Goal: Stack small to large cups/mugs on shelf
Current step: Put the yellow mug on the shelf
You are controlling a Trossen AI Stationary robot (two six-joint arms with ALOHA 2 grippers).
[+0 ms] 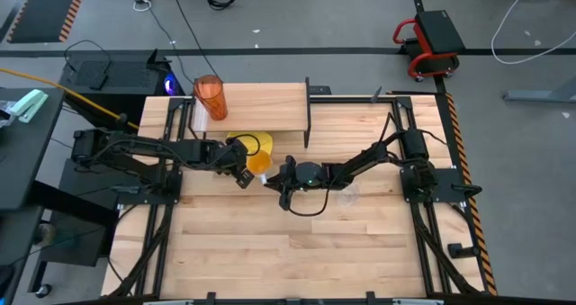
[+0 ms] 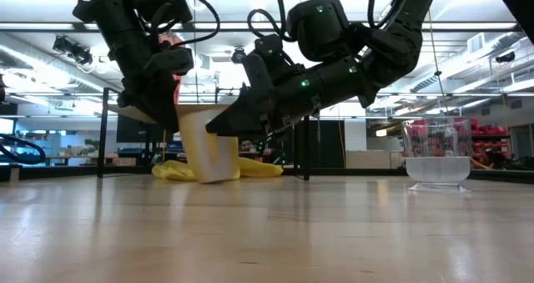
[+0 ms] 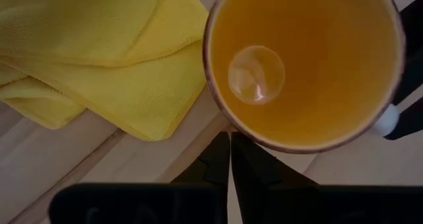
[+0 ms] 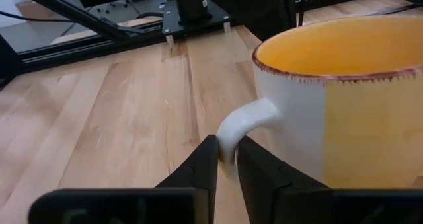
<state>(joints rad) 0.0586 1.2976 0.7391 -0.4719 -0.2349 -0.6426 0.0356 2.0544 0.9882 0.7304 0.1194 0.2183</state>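
The orange mug [image 1: 260, 162] with a white handle is held next to the yellow cloth [image 1: 251, 143], in front of the shelf [image 1: 270, 107]. The tall orange-red tumbler [image 1: 211, 96] stands upright on the shelf's left end. The small clear cup [image 2: 436, 154] stands on the table, off to the right. My right gripper [image 4: 227, 151] is shut on the mug's handle. My left gripper [image 3: 230, 148] is shut, hovers at the mug's left side and looks down into the mug [image 3: 304, 65]. My right gripper pinches the mug's white handle [image 4: 230, 135] between its two fingers, at the loop's lower outer bend. The fingers come nearly level from the table's right. The mug [image 2: 209, 145] is tilted, held by its handle. My left gripper's shut fingertips [image 3: 225, 145] stand right beside the outside of the mug's rim [image 3: 264, 143]; I cannot tell whether they touch it.
The yellow cloth [image 3: 99, 59] lies crumpled on the table between the mug and the shelf. The shelf's black legs [image 1: 308, 116] stand close behind the grippers. Bare wooden tabletop [image 1: 297, 251] stretches toward the near edge.
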